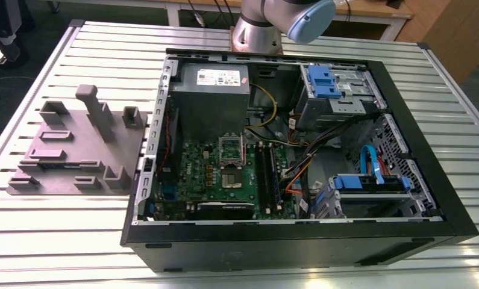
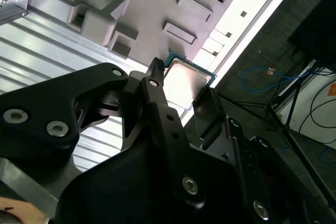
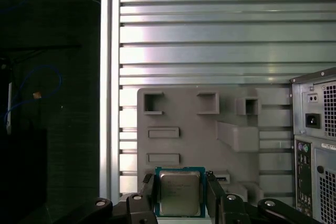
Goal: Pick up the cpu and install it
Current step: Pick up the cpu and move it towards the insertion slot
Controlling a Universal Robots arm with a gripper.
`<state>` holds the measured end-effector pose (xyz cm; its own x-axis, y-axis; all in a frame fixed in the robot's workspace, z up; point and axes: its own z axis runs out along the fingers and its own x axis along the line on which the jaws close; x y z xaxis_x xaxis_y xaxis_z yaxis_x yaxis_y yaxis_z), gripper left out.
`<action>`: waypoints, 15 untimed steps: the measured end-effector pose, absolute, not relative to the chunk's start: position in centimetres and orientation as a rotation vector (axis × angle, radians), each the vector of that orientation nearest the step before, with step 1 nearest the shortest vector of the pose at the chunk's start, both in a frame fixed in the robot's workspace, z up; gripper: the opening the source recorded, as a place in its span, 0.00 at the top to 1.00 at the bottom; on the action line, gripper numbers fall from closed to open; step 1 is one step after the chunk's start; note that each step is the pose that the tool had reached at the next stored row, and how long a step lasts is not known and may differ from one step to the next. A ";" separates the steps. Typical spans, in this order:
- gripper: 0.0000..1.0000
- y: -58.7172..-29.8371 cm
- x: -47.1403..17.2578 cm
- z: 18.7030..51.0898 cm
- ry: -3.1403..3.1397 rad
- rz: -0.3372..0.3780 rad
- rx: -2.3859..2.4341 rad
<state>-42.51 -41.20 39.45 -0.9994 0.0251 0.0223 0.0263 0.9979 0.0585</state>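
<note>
The cpu, a small square chip with a shiny metal top and a thin teal rim, sits between my gripper's two black fingers, which are shut on its opposite edges. It hangs well above the grey fixture plate. In the second wrist view the cpu shows just past the fingertips of the gripper, with the plate behind it. In the exterior view the fixture plate lies at the left of the slatted table. The motherboard's cpu socket lies open inside the computer case.
The open black case takes up the middle and right of the table, with a power supply, drive cages and loose cables. The arm's base stands behind it. The fixture plate carries raised blocks and a tall post. Beyond the table's edge lies dark floor.
</note>
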 end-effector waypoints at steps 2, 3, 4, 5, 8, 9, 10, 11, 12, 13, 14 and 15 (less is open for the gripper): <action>0.53 -41.2 -42.5 39.4 -3.118 -0.092 -0.040; 0.53 -41.2 -42.5 39.4 -3.119 -0.092 -0.040; 0.53 -41.2 -42.4 39.4 -3.119 -0.092 -0.040; 0.53 -41.2 -42.4 39.4 -3.118 -0.092 -0.040; 0.53 -41.2 -42.3 39.4 -3.119 -0.092 -0.040; 0.53 -41.2 -42.3 39.4 -3.118 -0.092 -0.040; 0.53 -41.2 -42.3 39.4 -3.118 -0.092 -0.040; 0.53 -41.2 -42.3 39.4 -3.119 -0.092 -0.040; 0.53 -41.2 -42.2 39.4 -3.118 -0.092 -0.040; 0.53 -41.2 -42.2 39.4 -3.119 -0.092 -0.040; 0.53 -41.2 -42.2 39.4 -3.119 -0.092 -0.040; 0.53 -41.2 -42.2 39.4 -3.118 -0.092 -0.040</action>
<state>-42.16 -41.20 39.45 -0.9994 0.0250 0.0223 0.0263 0.9979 0.0585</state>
